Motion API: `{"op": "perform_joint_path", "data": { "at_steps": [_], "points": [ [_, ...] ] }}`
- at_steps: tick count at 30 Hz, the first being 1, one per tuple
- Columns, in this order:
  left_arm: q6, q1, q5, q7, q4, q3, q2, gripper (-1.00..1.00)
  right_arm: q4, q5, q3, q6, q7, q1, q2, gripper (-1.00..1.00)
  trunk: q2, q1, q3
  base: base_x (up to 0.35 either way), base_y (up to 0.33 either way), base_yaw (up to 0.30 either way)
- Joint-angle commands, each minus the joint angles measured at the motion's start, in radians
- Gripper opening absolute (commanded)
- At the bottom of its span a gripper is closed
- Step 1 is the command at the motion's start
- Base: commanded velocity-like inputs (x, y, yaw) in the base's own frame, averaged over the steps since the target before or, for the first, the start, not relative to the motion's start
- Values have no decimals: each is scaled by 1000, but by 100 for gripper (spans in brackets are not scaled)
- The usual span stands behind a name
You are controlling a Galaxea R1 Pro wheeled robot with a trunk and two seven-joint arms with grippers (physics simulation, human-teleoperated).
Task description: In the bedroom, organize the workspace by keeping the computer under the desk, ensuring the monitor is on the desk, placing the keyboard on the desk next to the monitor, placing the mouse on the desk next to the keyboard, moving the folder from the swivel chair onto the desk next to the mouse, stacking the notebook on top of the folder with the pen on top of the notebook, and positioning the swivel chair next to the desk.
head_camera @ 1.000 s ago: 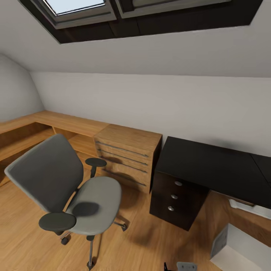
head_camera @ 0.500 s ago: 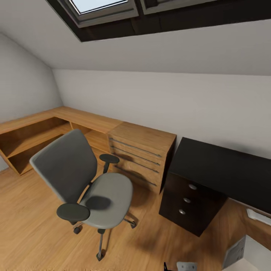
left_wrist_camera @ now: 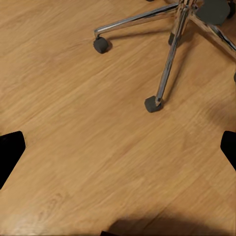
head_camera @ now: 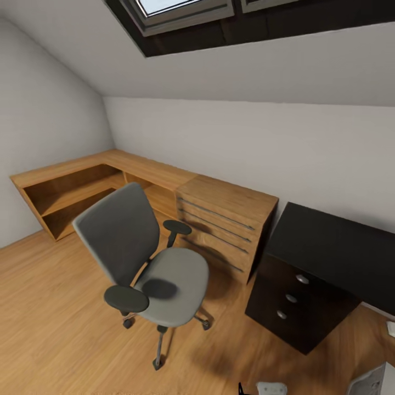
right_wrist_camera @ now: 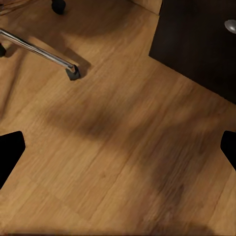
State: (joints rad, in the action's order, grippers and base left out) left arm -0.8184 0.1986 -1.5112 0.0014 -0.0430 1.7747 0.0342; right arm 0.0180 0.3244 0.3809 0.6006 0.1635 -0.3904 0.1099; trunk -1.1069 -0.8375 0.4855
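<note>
The grey swivel chair stands on the wooden floor left of the black desk, its seat bare. A light grey corner of the computer peeks in at the lower right. My left gripper hangs open over the floor near the chair's chrome star base. My right gripper is open too, above the floor between a chair leg and the desk's drawer block. The monitor, keyboard, mouse, folder, notebook and pen are out of view.
A light wooden drawer cabinet sits between chair and desk. A low wooden shelf unit runs along the left corner. The ceiling slopes down with a skylight. Open floor lies left of the chair.
The head camera has turned left, so chair, cabinet and desk slid to the right of the picture. Nothing in the room has moved by itself.
</note>
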Motion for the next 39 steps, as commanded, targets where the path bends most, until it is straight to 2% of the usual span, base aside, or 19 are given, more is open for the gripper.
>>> {"op": "perform_joint_path", "data": {
  "at_steps": [1, 25, 39],
  "points": [
    [-2, 1, -11, 0, -3, 8, 1, 100, 2, 4, 9, 3, 5, -1, 0, 100, -1, 0, 2, 0, 0, 198],
    [-2, 1, -11, 0, -3, 8, 1, 100, 2, 1, 8, 9, 6, -1, 1, 100, -1, 0, 21, 0, 0, 233],
    [-3, 1, -10, -5, -3, 8, 1, 100, 2, 1, 7, 82, 8, -1, 1, 100, -1, 0, 13, 0, 0, 251]
  ]
}}
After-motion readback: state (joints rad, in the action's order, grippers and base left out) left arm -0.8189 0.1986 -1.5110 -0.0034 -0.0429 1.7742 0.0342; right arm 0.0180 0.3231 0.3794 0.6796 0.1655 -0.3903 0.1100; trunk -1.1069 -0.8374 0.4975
